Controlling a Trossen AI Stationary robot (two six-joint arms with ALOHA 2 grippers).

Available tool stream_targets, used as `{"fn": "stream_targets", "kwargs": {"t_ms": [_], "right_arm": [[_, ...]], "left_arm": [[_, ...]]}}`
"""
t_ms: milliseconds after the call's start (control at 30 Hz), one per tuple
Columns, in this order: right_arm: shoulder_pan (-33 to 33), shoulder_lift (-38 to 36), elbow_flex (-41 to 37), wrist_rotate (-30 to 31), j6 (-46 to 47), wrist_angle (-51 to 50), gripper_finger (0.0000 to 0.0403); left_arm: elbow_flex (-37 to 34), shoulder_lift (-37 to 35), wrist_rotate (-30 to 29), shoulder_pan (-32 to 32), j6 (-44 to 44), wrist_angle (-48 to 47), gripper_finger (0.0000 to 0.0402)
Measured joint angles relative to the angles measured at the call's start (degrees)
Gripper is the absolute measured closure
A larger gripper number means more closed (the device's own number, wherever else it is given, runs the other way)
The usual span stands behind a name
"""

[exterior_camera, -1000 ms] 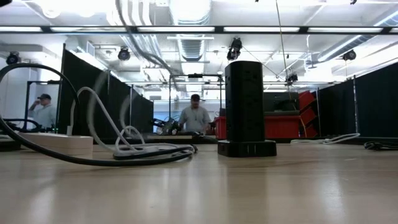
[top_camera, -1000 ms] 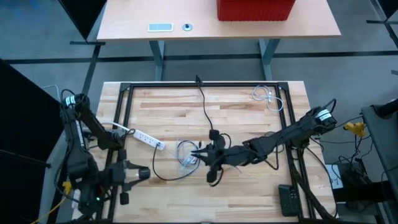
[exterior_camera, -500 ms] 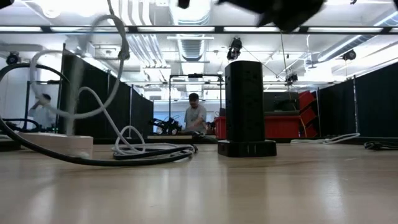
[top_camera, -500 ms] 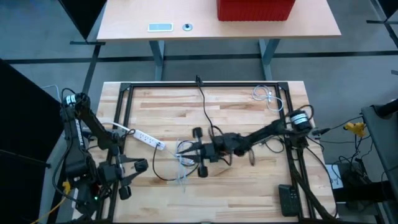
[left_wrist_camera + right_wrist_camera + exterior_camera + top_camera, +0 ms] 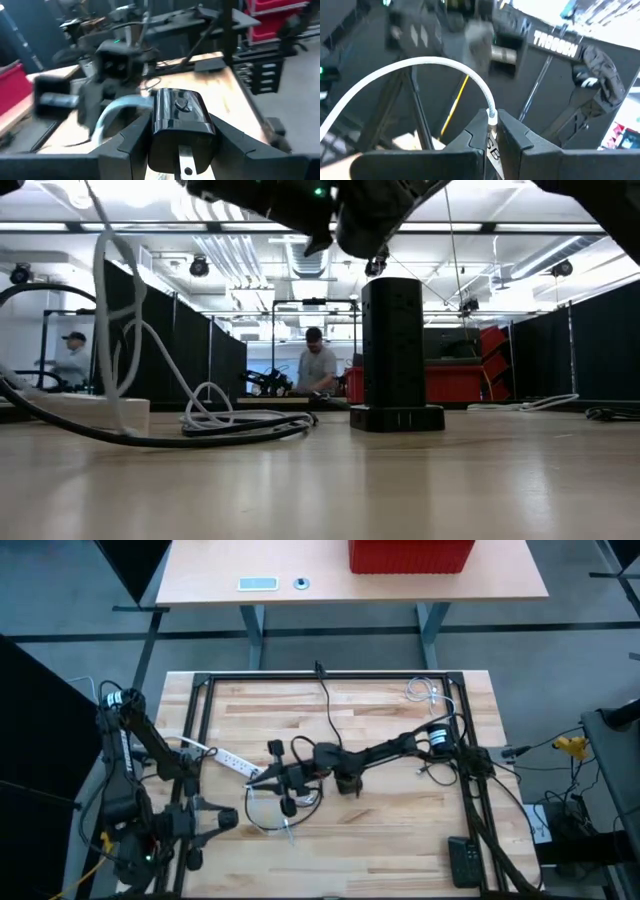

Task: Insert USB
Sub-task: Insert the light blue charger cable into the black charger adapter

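Down at table level, nothing but bare butcher-block table (image 5: 420, 480) up front. A bit further back, a loose white USB cable (image 5: 150, 370) looping up off the wood, tangled with a thick black cord (image 5: 150, 438). White power strip (image 5: 95, 412) off to the left of that pile, black tower power strip (image 5: 393, 352) standing upright near the middle.

Right gripper (image 5: 264, 776) stretched far across the table from the right side, hanging above the surface just beside the end of the white power strip (image 5: 238, 764). Fingers (image 5: 512, 135) pinched tight on the USB plug (image 5: 492, 145), cable (image 5: 420, 75) arcing away from the tips. Same cable (image 5: 290, 802) trailing down in a loop under the arm onto the wood, so plug up in the air, not seated in any socket.

Left gripper (image 5: 228, 821) parked at the near-left edge of the table, well apart from the action. Fingers half open, a shiny black object between them; just looking out toward the right arm (image 5: 115, 65) and the cable.

Small coil of white cable (image 5: 428, 693) lying at the far right corner, a black remote-like device (image 5: 464, 862) at the near-right edge. Way beyond the table, a person (image 5: 318, 370) at a bench and another person (image 5: 70, 360) off to the left.
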Motion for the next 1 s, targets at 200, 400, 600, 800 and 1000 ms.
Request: {"fn": "stream_targets", "kwargs": {"t_ms": [200,400,600,800,1000], "right_arm": [[-0.51,-0.46,0.85,0.01,-2.41,-2.28,0.0391],[-1.11,-1.07,1.09,0.12,-1.91,-4.96,0.0391],[-1.09,-1.07,1.09,0.13,-0.69,-13.05,0.0391],[-1.46,-1.07,1.09,0.68,-0.6,-24.16,0.0391],[-1.49,-1.1,1.09,0.66,-0.62,-30.82,0.0391]], "left_arm": [[1.01,-0.64,-0.24,-2.48,16.37,8.96,0.0252],[1.81,-2.12,-4.63,-5.11,23.51,12.69,0.0252],[1.66,-4.03,-7.7,-5.53,22.58,12.57,0.0252],[1.62,-5.03,-2.74,-6.8,18.62,12.97,0.0252],[1.57,-4.74,-1.73,-7.01,23.31,17.14,0.0252]]}}
